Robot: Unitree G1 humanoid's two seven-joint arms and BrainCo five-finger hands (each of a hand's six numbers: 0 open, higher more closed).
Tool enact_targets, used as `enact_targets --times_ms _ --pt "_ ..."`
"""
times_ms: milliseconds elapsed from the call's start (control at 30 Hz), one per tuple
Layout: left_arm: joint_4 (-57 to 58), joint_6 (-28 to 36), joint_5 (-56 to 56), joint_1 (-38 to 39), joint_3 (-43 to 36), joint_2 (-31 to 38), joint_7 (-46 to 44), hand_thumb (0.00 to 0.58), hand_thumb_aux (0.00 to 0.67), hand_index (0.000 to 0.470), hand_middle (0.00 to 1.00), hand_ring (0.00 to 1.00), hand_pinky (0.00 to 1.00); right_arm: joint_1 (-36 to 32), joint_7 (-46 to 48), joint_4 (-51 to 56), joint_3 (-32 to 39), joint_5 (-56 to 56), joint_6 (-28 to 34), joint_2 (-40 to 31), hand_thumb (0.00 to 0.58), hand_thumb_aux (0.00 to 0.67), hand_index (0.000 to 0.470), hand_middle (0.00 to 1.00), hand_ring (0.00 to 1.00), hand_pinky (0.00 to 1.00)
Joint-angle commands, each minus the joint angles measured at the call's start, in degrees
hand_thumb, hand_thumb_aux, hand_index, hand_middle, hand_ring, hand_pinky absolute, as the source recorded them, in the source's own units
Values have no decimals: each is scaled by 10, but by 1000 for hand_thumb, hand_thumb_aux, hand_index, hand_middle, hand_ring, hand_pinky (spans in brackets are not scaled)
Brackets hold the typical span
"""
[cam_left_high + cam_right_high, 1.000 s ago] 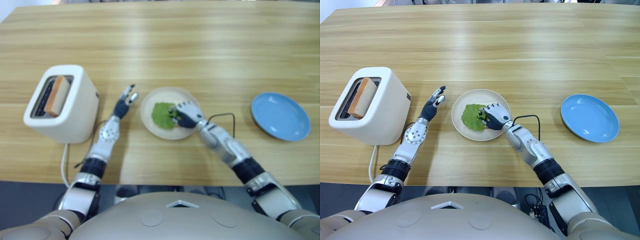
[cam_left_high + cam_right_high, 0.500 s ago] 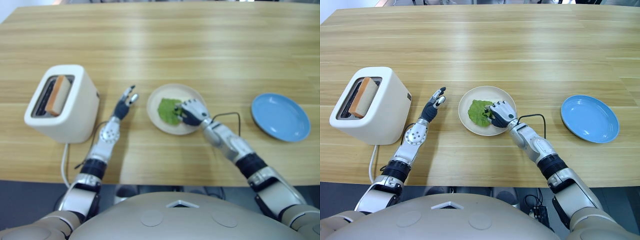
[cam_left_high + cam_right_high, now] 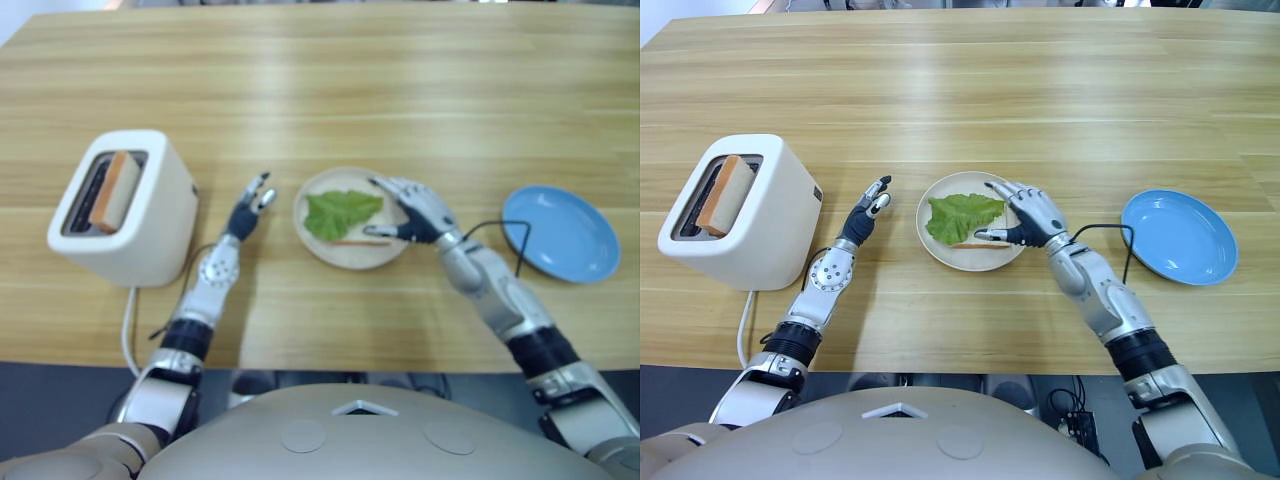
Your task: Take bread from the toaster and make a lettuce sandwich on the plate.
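right robot hand (image 3: 1032,215): fingers spread, empty, at plate (image 3: 943,250) right rim | lettuce (image 3: 960,214): flat on bottom slice (image 3: 978,243), ready for top | left robot hand (image 3: 868,213): fingers straight, empty, between toaster (image 3: 760,230) and plate, likely for remaining slice (image 3: 724,193)

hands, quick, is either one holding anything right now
Left hand: open, holding nothing, between toaster and cream plate.
Right hand: open, holding nothing, fingers spread at the cream plate's right edge by the lettuce leaf.

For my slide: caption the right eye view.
Right robot hand open beside the lettuce on the cream plate; bread in the toaster.
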Motion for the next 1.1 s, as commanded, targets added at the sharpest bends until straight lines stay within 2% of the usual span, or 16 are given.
enact_targets --times_ms 33,133,200,367,500,600,733,833,967,1100 --pt "-22 3 3 11 3 9 -7 0 0 0 0 0 0 29 30 -76 -72 35 20 -24 0 0 0 0 0 0" --pt "-86 10 -6 29 13 17 -17 0 0 0 0 0 0 45 40 -124 -133 64 32 -35 0 0 0 0 0 0" --pt "-169 29 -22 48 25 26 -35 0 0 0 0 0 0 54 44 -144 -160 72 40 -33 0 0 0 0 0 0" --pt "-435 107 -64 93 73 81 -105 0 0 0 0 0 0 68 46 -149 -155 68 47 -2 0 0 0 0 0 0" --pt "-615 194 -134 111 186 153 -153 0 0 0 0 0 0 81 33 -120 -138 63 43 34 0 0 0 0 0 0" --pt "-685 251 -171 118 293 220 -189 0 0 0 0 0 0 88 15 -85 -128 55 39 56 0 0 0 0 0 0" --pt "-672 257 -134 154 395 297 -230 0 0 0 0 0 0 98 -3 -52 -113 45 34 76 0 0 0 0 0 0" --pt "-602 232 -22 220 432 353 -237 0 0 0 0 0 0 102 -8 -46 -110 41 30 82 0 0 0 0 0 0" --pt "-504 212 115 309 433 412 -228 0 0 0 0 0 0 105 -10 -47 -117 42 29 77 0 0 0 0 0 0" --pt "-478 223 177 320 392 415 -220 0 0 0 0 0 0 108 -12 -50 -122 40 30 75 0 0 0 0 0 0"
